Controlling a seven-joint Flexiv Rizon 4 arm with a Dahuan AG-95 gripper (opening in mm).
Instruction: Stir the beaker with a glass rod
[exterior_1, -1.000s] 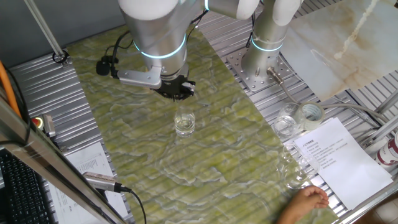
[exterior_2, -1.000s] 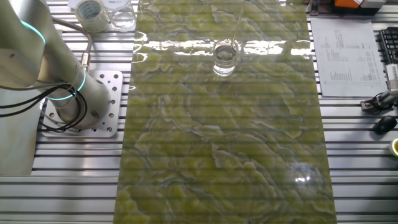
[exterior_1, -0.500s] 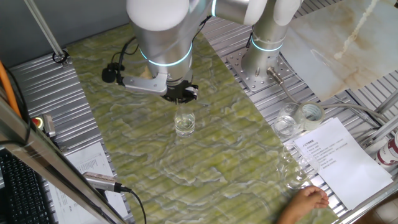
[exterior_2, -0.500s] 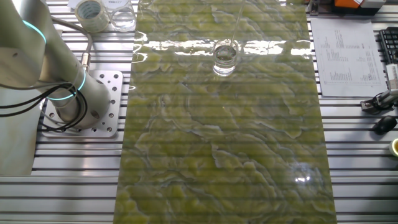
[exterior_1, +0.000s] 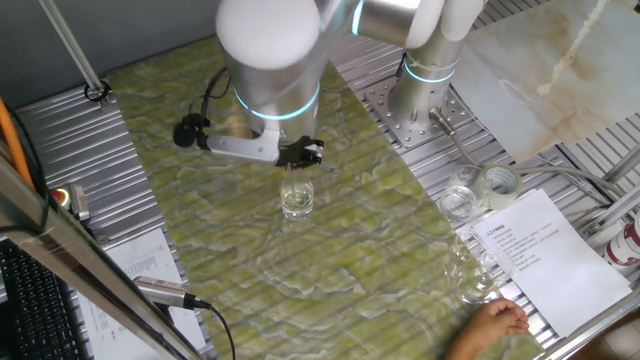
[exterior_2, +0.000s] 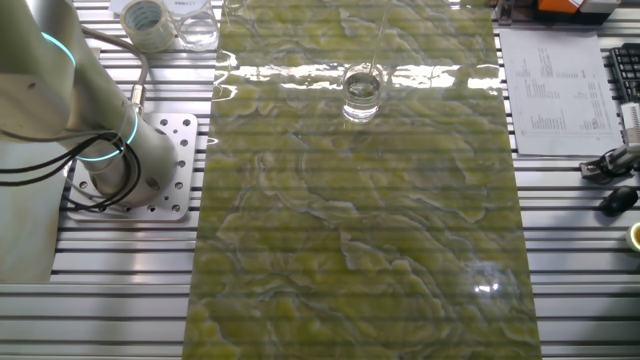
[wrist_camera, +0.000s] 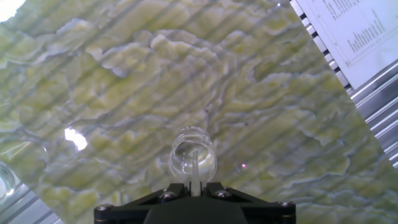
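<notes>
1. Since a second ago my arm has turned and slid a little toward 3 o'clock; the beaker (exterior_1: 297, 197) stayed put.
2. My gripper (wrist_camera: 196, 186) is clenched on the glass rod (wrist_camera: 194, 169), held upright so its tip dips into the beaker.
3. The beaker stands mid-table (exterior_2: 360, 250), clear of the other glasses (exterior_1: 462, 203) at 3 o'clock, so stirring has room.

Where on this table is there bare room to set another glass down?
The green marbled mat is bare on the side of the small clear glass beaker away from the hand. It is well away from the translucent tape roll and the clear glass vessels.
</notes>
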